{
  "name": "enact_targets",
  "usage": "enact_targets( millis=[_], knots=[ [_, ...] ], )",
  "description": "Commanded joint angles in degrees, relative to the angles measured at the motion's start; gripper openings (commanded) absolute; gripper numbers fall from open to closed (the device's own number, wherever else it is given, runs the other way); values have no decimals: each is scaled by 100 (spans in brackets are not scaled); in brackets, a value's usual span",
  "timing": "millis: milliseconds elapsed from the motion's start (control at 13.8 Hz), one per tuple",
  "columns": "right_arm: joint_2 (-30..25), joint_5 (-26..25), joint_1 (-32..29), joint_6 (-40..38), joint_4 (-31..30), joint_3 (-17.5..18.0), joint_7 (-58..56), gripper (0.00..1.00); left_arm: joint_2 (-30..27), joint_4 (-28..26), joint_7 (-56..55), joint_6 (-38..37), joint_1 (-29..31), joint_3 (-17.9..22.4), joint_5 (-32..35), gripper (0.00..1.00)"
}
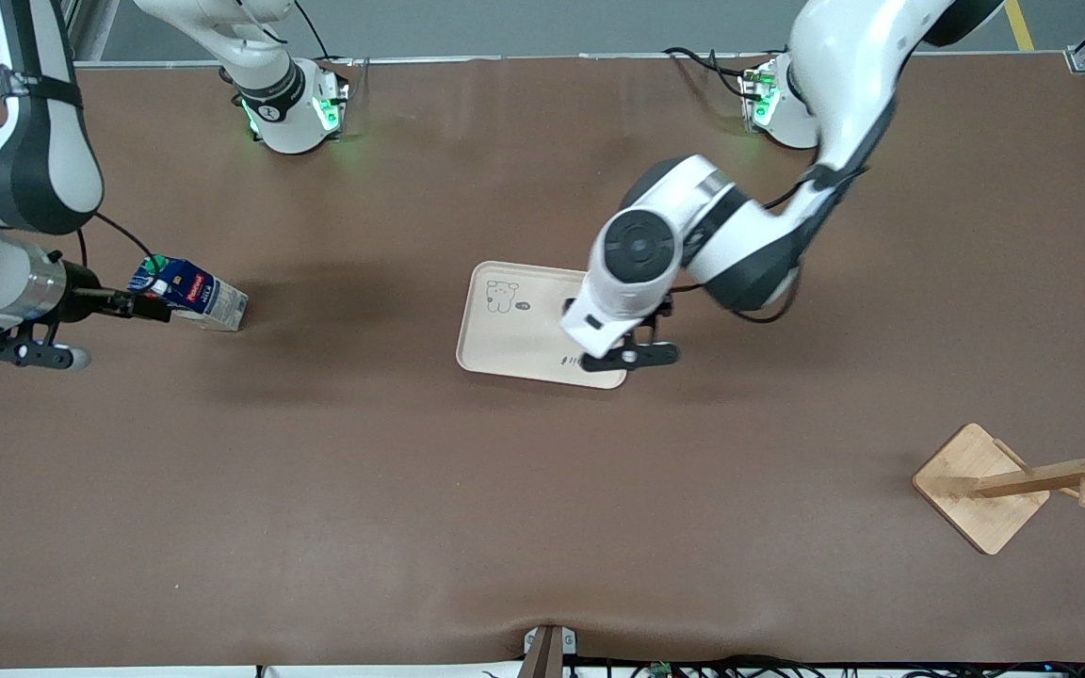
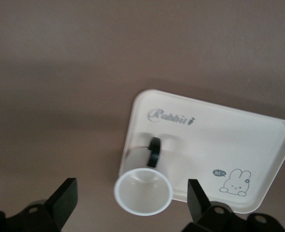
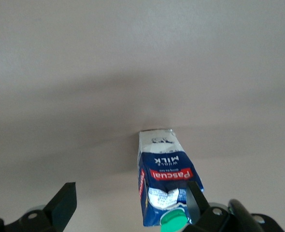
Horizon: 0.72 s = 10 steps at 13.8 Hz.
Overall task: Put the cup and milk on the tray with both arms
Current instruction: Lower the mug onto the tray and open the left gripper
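The cream tray lies mid-table. The white cup stands upright on the tray near the word "Rabbit", with its black handle showing. My left gripper hangs over the cup, open, with both fingers clear of it. In the front view the left gripper hides the cup. The blue milk carton stands upright on the table toward the right arm's end. My right gripper is open. Its fingers are above the carton's top, clear of it. It also shows in the front view.
A wooden rack with a square base and pegs stands toward the left arm's end, nearer to the front camera than the tray. The arm bases with green lights stand along the table's back edge.
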Motion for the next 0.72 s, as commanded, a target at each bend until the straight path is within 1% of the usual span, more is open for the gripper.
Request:
enact_targets(
  millis=[0, 145, 289, 506, 651],
  knots=[
    [-309, -345, -57, 164, -401, 4, -62, 100, -615, -131, 488, -296, 548, -1, 95, 100],
    [-317, -460, -250, 330, -602, 4, -272, 100, -844, -131, 935, -437, 1032, -1, 95, 100],
    [-361, -460, -382, 804, -910, 4, -501, 100, -1064, -131, 1463, -446, 1497, 8, 95, 100],
    [-423, -452, -418, 1051, -1244, 4, -502, 100, -1442, -123, 1781, -446, 2008, 8, 95, 100],
    [-441, -425, -418, 1140, -1368, 4, -502, 100, -1653, -123, 1913, -569, 2220, 8, 95, 100]
  ],
)
